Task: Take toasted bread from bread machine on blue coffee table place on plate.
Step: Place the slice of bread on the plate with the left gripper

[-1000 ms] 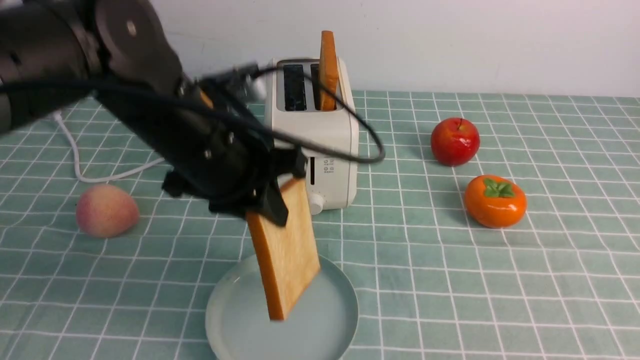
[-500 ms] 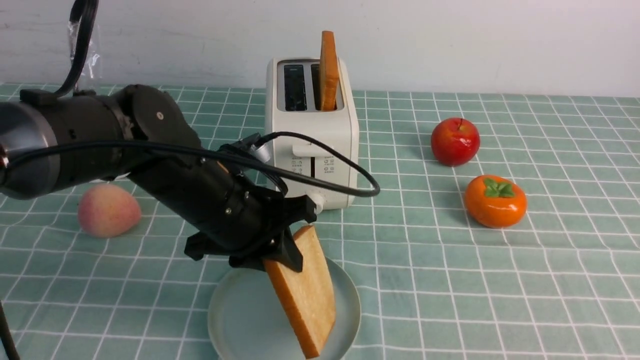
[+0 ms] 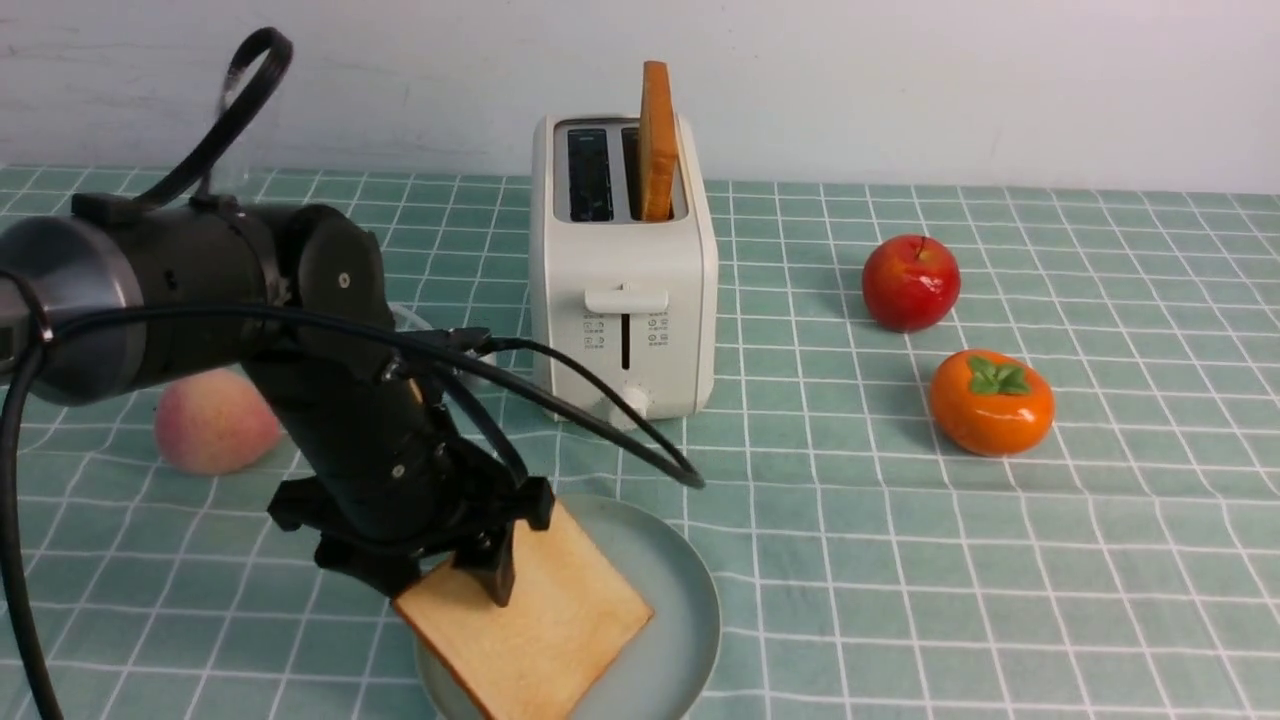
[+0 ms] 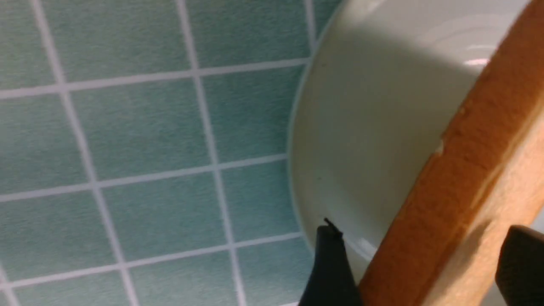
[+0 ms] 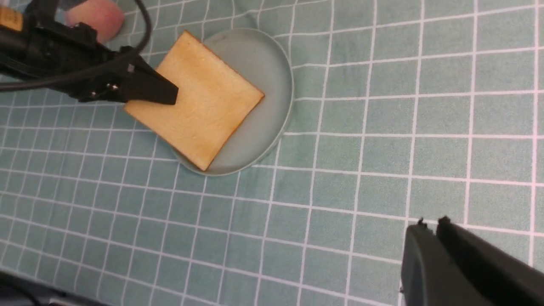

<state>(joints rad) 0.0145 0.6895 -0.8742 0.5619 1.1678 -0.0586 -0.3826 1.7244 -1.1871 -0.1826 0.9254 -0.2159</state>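
Observation:
One slice of toasted bread point(image 3: 540, 615) point(image 5: 195, 104) lies nearly flat on the pale plate point(image 3: 670, 590) point(image 5: 263, 59), one corner overhanging the plate's left rim. My left gripper point(image 3: 470, 585) point(image 4: 420, 238) is open around that overhanging part. One finger stands above the toast's face; the other, below it, shows only in the left wrist view, with a gap to the crust point(image 4: 459, 178). A second slice point(image 3: 656, 140) stands upright in the right slot of the bread machine point(image 3: 625, 270) on the blue coffee table point(image 3: 900, 560). My right gripper point(image 5: 431, 223) hovers shut and empty over the cloth, out of the front view.
A red apple point(image 3: 910, 283) and an orange persimmon point(image 3: 990, 402) sit right of the toaster. A peach point(image 3: 215, 420) lies at the left behind my left arm. The left arm's black cable point(image 3: 600, 420) loops in front of the toaster.
The left arm has come down and swung the toast from hanging nearly upright to lying on the plate. Its jaws have spread apart. The right gripper stays shut.

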